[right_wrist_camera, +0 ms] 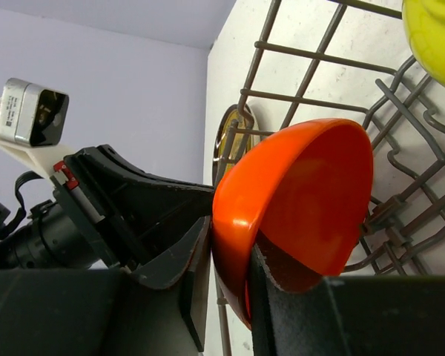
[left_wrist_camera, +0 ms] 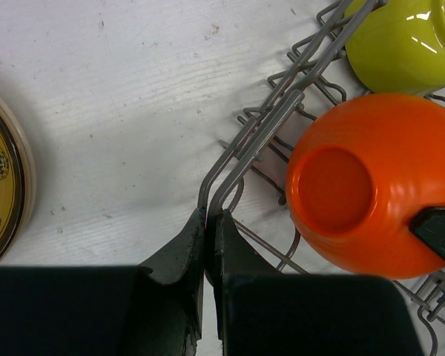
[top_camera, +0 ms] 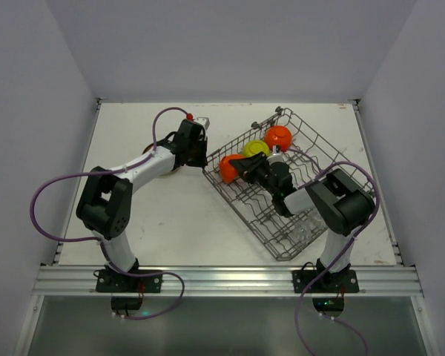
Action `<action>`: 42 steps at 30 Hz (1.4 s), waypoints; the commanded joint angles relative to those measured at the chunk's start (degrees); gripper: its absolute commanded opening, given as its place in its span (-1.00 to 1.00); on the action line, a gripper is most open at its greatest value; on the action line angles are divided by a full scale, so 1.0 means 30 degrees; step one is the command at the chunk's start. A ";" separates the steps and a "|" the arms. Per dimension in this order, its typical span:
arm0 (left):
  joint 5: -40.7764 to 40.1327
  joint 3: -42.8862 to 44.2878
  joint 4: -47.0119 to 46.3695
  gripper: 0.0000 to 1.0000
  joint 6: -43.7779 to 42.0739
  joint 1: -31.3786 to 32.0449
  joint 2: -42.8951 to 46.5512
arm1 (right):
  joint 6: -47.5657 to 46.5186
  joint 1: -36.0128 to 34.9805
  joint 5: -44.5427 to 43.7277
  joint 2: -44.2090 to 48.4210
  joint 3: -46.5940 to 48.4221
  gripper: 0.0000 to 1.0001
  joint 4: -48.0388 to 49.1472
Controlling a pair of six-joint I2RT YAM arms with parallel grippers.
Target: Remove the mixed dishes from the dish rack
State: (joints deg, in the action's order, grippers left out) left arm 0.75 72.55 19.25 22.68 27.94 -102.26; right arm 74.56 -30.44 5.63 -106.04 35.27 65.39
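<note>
The step in hand is lifting one bowl out of the dish rack (top_camera: 334, 159) while the rack is steadied. The right fingers (right_wrist_camera: 174, 263) are clamped on the wall of the orange bowl (right_wrist_camera: 297, 193), one finger outside and one inside it. That bowl stands on edge among the wires at the rack's left corner. The left fingers (left_wrist_camera: 189, 241) are pressed together on the wire rim of the rack just beside it, seemingly to hold the rack down on the bench (top_camera: 156, 215).

The next move probably calls for a straight lift, up and clear of the upright wires, before the bowl swings out over the rim. A tilt could catch its edge on a wire and drag the rack along.

A yellow-green bowl (left_wrist_camera: 408, 44) sits close behind in the rack, and a second orange bowl (top_camera: 278, 137) lies further back. A yellow plate (left_wrist_camera: 4, 178) lies on the bench just left of the rack, below the left arm. The left arm itself blocks the shortest way out to that side.
</note>
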 commanded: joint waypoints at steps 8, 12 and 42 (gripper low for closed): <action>-0.0076 0.0425 0.0265 -1.00 0.0088 0.0090 -0.0513 | -0.2382 0.0067 0.0145 0.3874 -0.0915 -1.00 0.0999; 0.0012 0.0425 0.0206 -1.00 0.0146 0.0090 -0.0514 | -0.4252 0.0038 0.0818 0.5694 -0.0916 -1.00 -0.0345; 0.0510 0.0366 -0.0145 -1.00 0.0263 0.0090 -0.0602 | -0.7746 -0.2394 -0.7969 0.4940 0.6495 -0.02 -2.1472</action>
State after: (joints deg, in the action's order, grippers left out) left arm 1.17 72.88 19.14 22.68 27.88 -102.61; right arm 51.18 -37.56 -12.93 -89.34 51.27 3.70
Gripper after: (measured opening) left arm 0.059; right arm 0.488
